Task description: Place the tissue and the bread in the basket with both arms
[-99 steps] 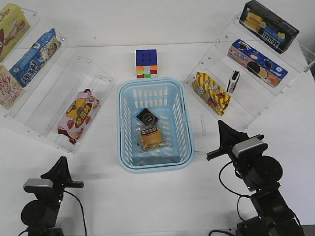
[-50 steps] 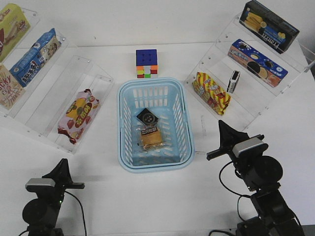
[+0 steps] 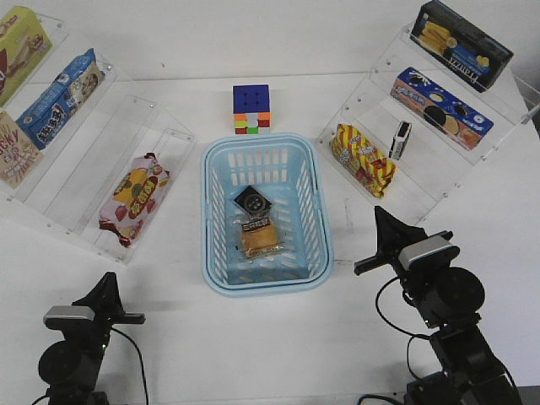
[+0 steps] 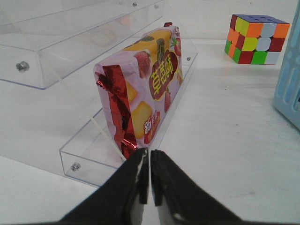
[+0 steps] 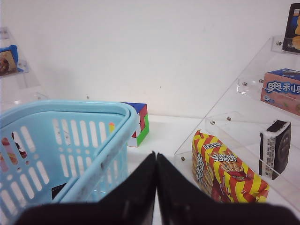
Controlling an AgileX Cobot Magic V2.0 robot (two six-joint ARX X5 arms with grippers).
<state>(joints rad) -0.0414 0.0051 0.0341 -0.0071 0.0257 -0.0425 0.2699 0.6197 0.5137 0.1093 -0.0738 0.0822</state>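
The light blue basket (image 3: 214,221) stands in the middle of the table. Inside it lie the black tissue packet (image 3: 252,202) and, just nearer to me, the wrapped bread slice (image 3: 257,235). My left gripper (image 3: 108,282) is shut and empty at the near left, well clear of the basket. In the left wrist view it (image 4: 149,152) points at the strawberry-print packet (image 4: 145,89). My right gripper (image 3: 380,216) is shut and empty just right of the basket. In the right wrist view it (image 5: 156,156) sits beside the basket's rim (image 5: 70,108).
Clear acrylic shelves (image 3: 101,181) stand on both sides with snack packets and boxes. A yellow-red striped packet (image 3: 363,159) and a small black box (image 3: 400,140) are on the right shelf. A colour cube (image 3: 251,109) stands behind the basket.
The left arm has sunk slightly toward the near edge over the last second. The right arm and the items in the basket have not moved.
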